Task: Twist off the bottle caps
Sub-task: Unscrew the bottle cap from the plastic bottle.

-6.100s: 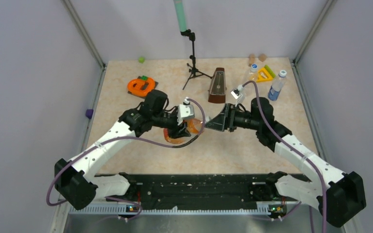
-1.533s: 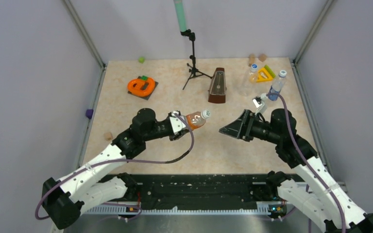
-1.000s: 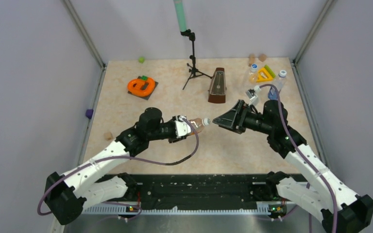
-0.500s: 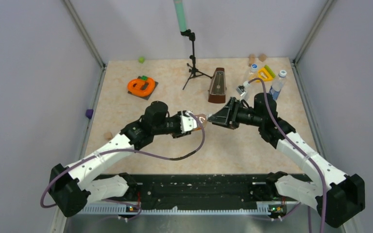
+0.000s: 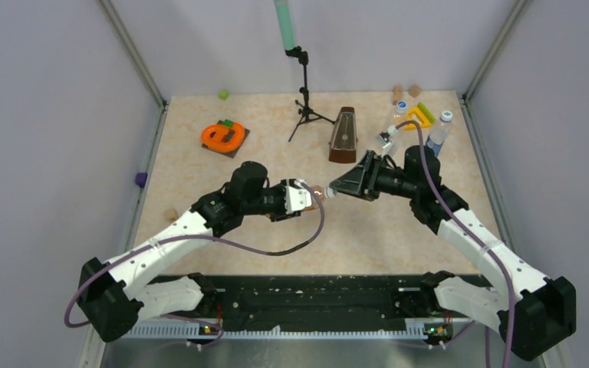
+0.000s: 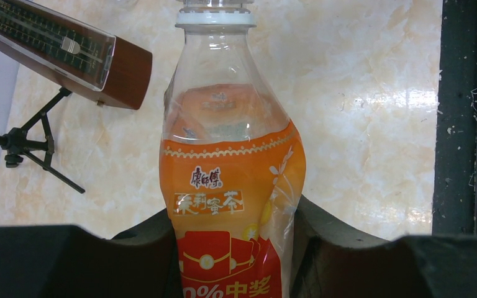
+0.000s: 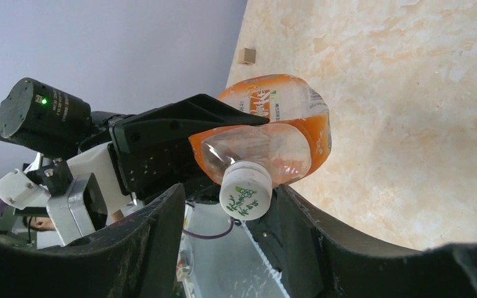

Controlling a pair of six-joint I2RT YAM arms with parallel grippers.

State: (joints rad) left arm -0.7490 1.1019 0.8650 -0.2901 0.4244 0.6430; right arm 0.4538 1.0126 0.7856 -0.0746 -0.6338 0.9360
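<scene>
Left gripper (image 6: 230, 214) is clamped on the orange bottle (image 6: 230, 186), low on the body. It holds the bottle above the table (image 5: 368, 230) near the middle, tipped on its side with the neck pointing right. The cap (image 7: 245, 191) is on and sits between the fingers of the right gripper (image 7: 230, 198). Those jaws are apart: one finger (image 7: 310, 242) is just beside the cap, and a gap shows on the other side.

The other two bottles stand far right, capped. One is clear (image 5: 397, 116) with a blue cap (image 5: 401, 105), the other labelled (image 5: 435, 139) with a white cap (image 5: 446, 116).

Risks:
- The cap is off-centre in the jaws, so closing may shove the neck sideways and pivot the bottle in the left grip.
- The thin body is likely soft. A twist could spin the whole bottle in the left grip, leaving the cap unturned.
- The cap is small and could slip out or drop.
- The bottle lies sideways, so liquid may spill when the cap comes off.
</scene>
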